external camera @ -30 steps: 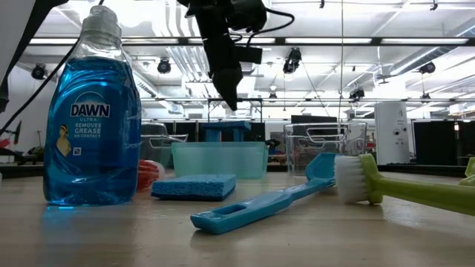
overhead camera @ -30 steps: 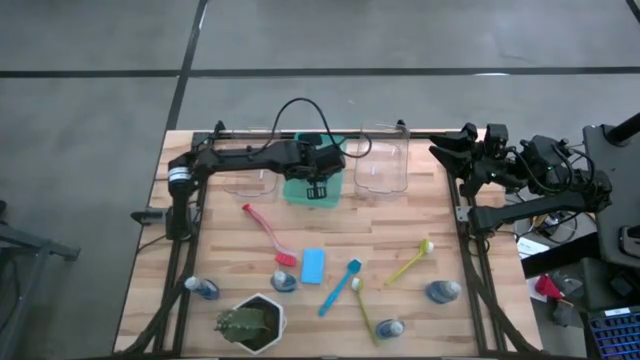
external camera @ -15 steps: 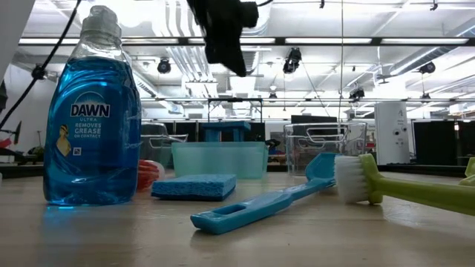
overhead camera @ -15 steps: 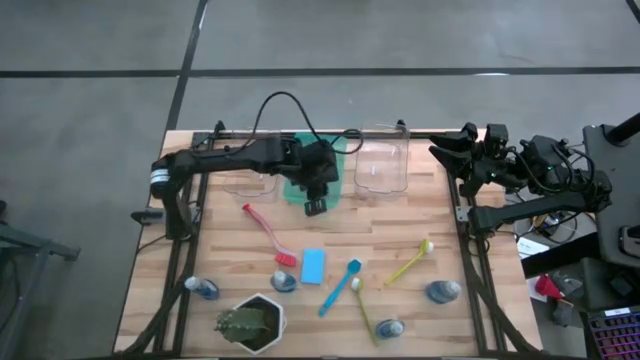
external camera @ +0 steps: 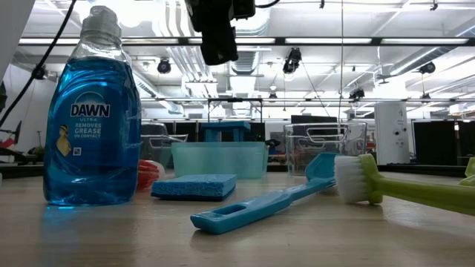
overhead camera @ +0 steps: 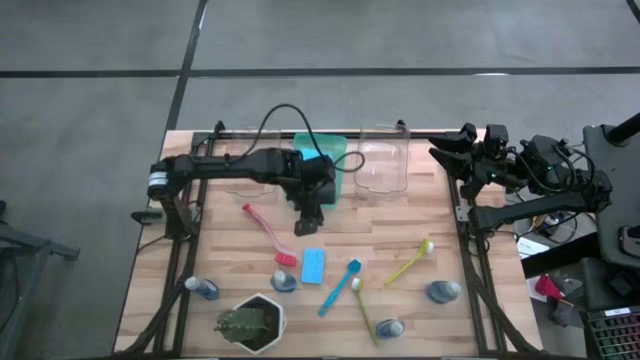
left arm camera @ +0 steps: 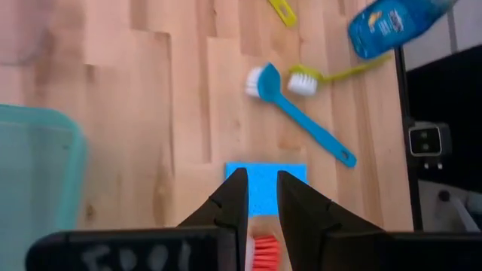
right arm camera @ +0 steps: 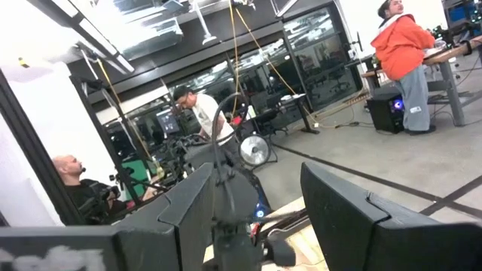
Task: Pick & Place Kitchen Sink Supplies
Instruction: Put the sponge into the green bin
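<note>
My left gripper (overhead camera: 308,216) hangs empty above the table, just on the near side of the green tray (overhead camera: 320,148), its fingers a narrow gap apart (left arm camera: 262,175). Below and ahead of it lie a flat blue sponge (overhead camera: 313,265) (left arm camera: 298,173) and a red dish brush (overhead camera: 268,235). A blue brush (overhead camera: 340,287) and two yellow-green brushes (overhead camera: 410,262) (overhead camera: 362,305) lie flat nearer the front. Small blue bottles (overhead camera: 203,289) (overhead camera: 283,282) (overhead camera: 442,291) rest along the near side. My right gripper (overhead camera: 445,152) is open and waits at the far right (right arm camera: 256,181).
Two clear bins (overhead camera: 380,165) (overhead camera: 245,175) stand beside the green tray at the far edge. A green plant in a white pot (overhead camera: 250,322) stands at the near left. In the low view a large blue bottle (external camera: 89,119) stands close at the left.
My left gripper has moved from over the green tray toward the table's near edge. It now hangs over the bare wood between the red brush and the blue sponge. Nothing on the table has moved.
</note>
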